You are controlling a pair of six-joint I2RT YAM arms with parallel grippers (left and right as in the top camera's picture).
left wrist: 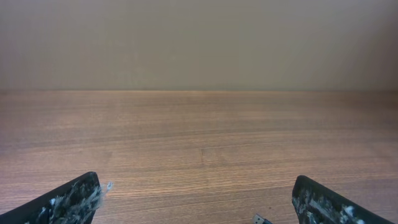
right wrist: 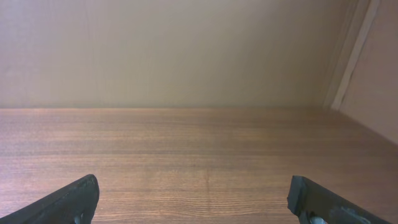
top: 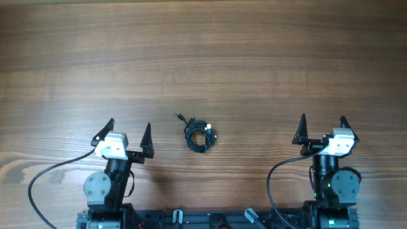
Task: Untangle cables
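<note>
The overhead view shows the cables (top: 201,135): thin black cords wound into 1 small knot at the centre of the frame, slightly below the middle, with 1 plug end (top: 180,117) sticking out toward the upper left. The knot lies on the wooden table (top: 203,51) between the 2 arms, nearer the left gripper (top: 128,125) than the right gripper (top: 322,119), and touches neither.

The left wrist view shows none of the knot. Only a small plug tip (left wrist: 261,219) shows at its bottom edge, just inside the right-hand finger (left wrist: 326,205). The right wrist view shows no cord at all, only bare wood between its fingers (right wrist: 71,202), a plain wall (right wrist: 174,50), and a pale vertical trim strip (right wrist: 351,56) at the upper right, which no other view shows.

Both grippers stand spread wide, and nothing sits between the jaws of either.

In the overhead view the bare table fills the whole upper half of the frame and runs out to both side edges. In the lower corners, a thicker black arm cable (top: 48,175) loops out from the left arm, and another (top: 272,181) from the right.
</note>
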